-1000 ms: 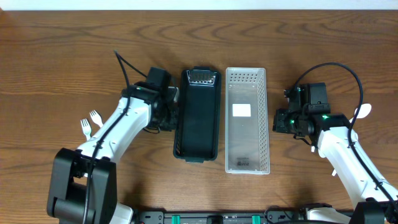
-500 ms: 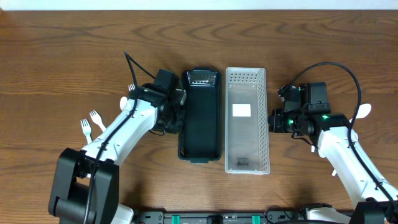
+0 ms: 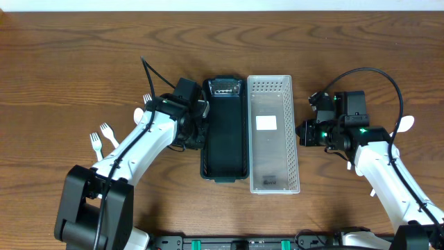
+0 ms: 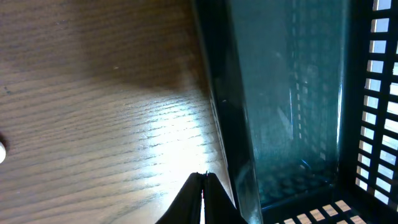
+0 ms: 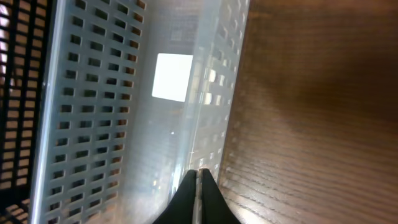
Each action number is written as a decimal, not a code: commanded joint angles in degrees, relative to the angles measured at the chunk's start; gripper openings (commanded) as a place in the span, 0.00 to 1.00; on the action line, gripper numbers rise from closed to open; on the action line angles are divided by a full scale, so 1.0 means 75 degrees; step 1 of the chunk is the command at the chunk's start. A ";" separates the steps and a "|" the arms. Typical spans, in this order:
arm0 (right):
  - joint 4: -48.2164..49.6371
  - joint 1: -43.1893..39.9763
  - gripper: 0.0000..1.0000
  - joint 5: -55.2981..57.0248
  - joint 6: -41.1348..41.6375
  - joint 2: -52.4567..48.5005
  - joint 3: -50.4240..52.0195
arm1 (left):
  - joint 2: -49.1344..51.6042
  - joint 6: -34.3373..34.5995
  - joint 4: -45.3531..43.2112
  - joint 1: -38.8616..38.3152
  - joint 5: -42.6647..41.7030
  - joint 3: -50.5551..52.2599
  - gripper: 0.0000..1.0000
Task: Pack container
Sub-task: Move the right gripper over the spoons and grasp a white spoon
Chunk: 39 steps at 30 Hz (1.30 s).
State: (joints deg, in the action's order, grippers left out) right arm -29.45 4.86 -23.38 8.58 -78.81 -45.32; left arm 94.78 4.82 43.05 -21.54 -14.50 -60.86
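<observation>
A black container (image 3: pixel 223 149) and a clear white perforated container (image 3: pixel 272 156) lie side by side mid-table, their long walls touching. Both look empty; the white one has a white label (image 3: pixel 266 123) on its floor. My left gripper (image 3: pixel 198 129) is shut, its tips (image 4: pixel 203 178) against the outside of the black container's left wall (image 4: pixel 227 112). My right gripper (image 3: pixel 303 132) is shut, its tips (image 5: pixel 198 173) against the white container's right wall (image 5: pixel 214 106). The black container's slotted wall also shows at the left edge of the right wrist view (image 5: pixel 15 93).
Two white plastic forks (image 3: pixel 100 136) lie on the table at the left, and another white fork (image 3: pixel 146 99) shows beside my left arm. A white spoon (image 3: pixel 405 123) lies at the far right. The table is brown wood.
My left gripper has pushed the black container to the right and my right gripper has pushed the white container to the left. The gap between them has closed.
</observation>
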 commanded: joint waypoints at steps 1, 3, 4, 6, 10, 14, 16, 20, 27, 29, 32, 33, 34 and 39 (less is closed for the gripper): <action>0.0041 -0.0041 0.22 0.0341 0.0099 -0.0032 -0.0143 | 0.0047 -0.0029 -0.0006 -0.0015 0.0023 0.0099 0.17; 0.0029 -0.0079 0.37 0.1099 0.0376 -0.0020 -0.0157 | 0.0035 -0.0032 -0.0003 0.0009 0.0102 0.0093 0.46; 0.0012 -0.0117 0.38 0.1338 0.0425 -0.0012 -0.0189 | 0.0017 -0.0032 0.0047 0.0015 0.0280 0.0061 0.53; -0.0052 -0.0251 0.50 0.1676 0.0420 0.0026 -0.0303 | -0.0026 -0.0032 0.0224 0.0050 0.0627 -0.0055 0.69; -0.0766 -0.0731 0.58 0.2343 0.0315 0.0108 -0.0950 | -0.0321 -0.0032 0.0606 0.0239 0.1137 -0.0367 0.86; -0.1818 -0.1285 0.66 0.3112 0.0058 0.0108 -0.1967 | -0.0871 -0.0029 0.0731 0.0638 0.1142 -0.0536 0.98; -0.2244 -0.1498 0.66 0.3491 -0.0108 0.0108 -0.2361 | -0.1189 -0.0029 0.0769 0.0860 0.1142 -0.0548 0.98; -0.2809 -0.1915 0.67 0.4097 -0.0125 0.0105 -0.2707 | -0.1836 -0.0029 0.0959 0.1285 0.1145 -0.0548 0.98; -0.3028 -0.2498 0.68 0.4057 -0.0128 -0.0417 -0.2632 | -0.2943 -0.0026 0.1241 0.2017 0.1233 -0.0548 0.98; -0.3028 -0.2495 0.78 0.4060 -0.0131 -0.0737 -0.2585 | -0.3191 -0.0026 0.1259 0.2218 0.1294 -0.0548 0.98; -0.3022 -0.2489 0.84 0.4057 -0.0166 -0.1314 -0.2550 | -0.3456 -0.0026 0.1256 0.2515 0.1291 -0.0548 0.98; -0.3016 -0.2489 0.85 0.4054 -0.0242 -0.1524 -0.2550 | -0.3520 -0.0026 0.1256 0.2605 0.1288 -0.0548 0.98; -0.3010 -0.2489 0.86 0.4042 -0.0280 -0.1687 -0.2550 | -0.3558 -0.0026 0.1256 0.2672 0.1288 -0.0548 0.98; -0.2973 -0.2489 0.83 0.3856 -0.0329 -0.2474 -0.2550 | -0.3593 -0.0026 0.1256 0.2777 0.1288 -0.0548 0.98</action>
State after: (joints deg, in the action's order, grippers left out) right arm -51.79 -13.43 5.98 7.05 -95.48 -64.71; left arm 68.14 4.56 52.29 -1.06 -5.54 -63.90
